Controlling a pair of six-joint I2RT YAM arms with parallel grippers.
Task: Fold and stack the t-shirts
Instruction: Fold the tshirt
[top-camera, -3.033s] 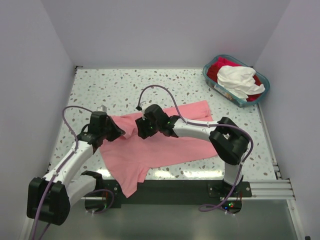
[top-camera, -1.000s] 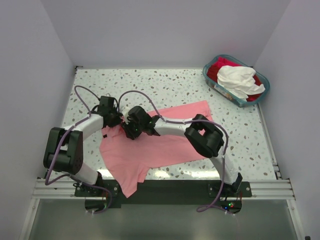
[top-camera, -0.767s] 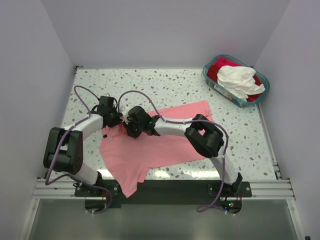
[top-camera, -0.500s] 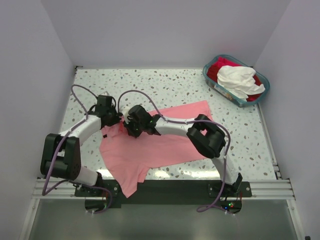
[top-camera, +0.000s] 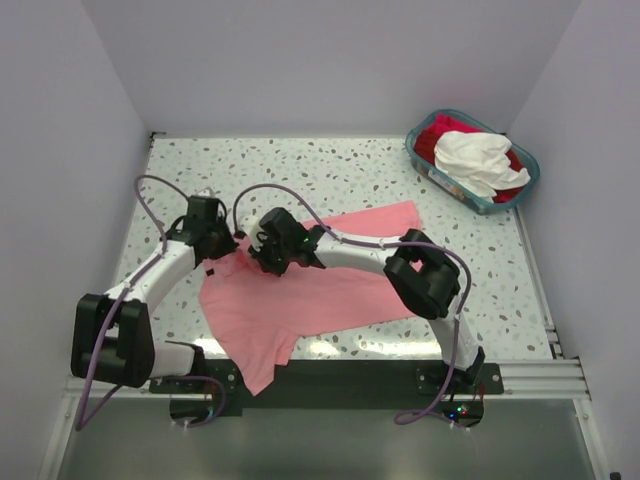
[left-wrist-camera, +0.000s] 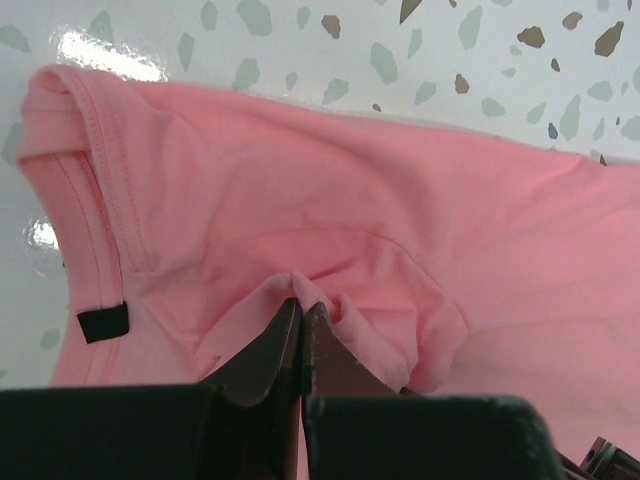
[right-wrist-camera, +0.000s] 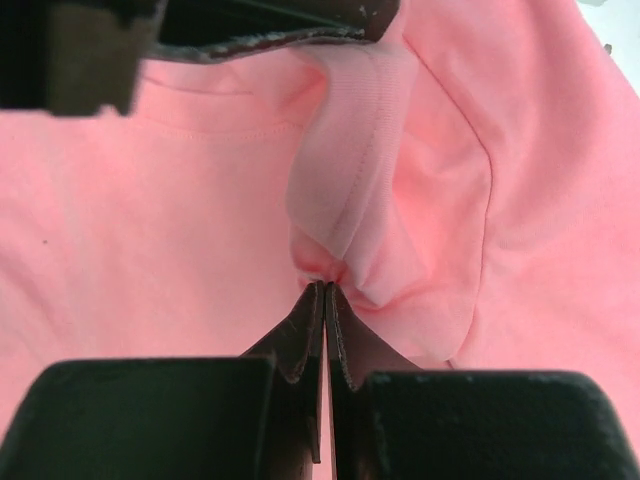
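On the table, salmon-pink t-shirt (top-camera: 310, 300): was spread mostly flat across the near middle, with one corner draped over the front edge.
Collar (left-wrist-camera: 95, 200): was turned towards the left end of the shirt, and its ribbed band was seen lying flat.
Neck tag (left-wrist-camera: 103, 322): a small dark tag was sewn on the collar band.
Left gripper (left-wrist-camera: 302, 305): was clamped tight on a raised pinch of the pink cloth, just beside the collar.
Right gripper (right-wrist-camera: 325, 290): was likewise closed on a bunched fold of the same shirt, near the left gripper.
Cloth at the grips: was drawn up into soft ridges and creases.
White t-shirt (top-camera: 478, 160): was heaped, crumpled, on top of the basket's load.
Red t-shirt (top-camera: 432, 135): was tucked beneath the white one.
Teal-blue basket (top-camera: 497, 207): was set at the far right corner, well apart from the pink shirt.
Table (top-camera: 350, 170): a pale speckled top was seen.
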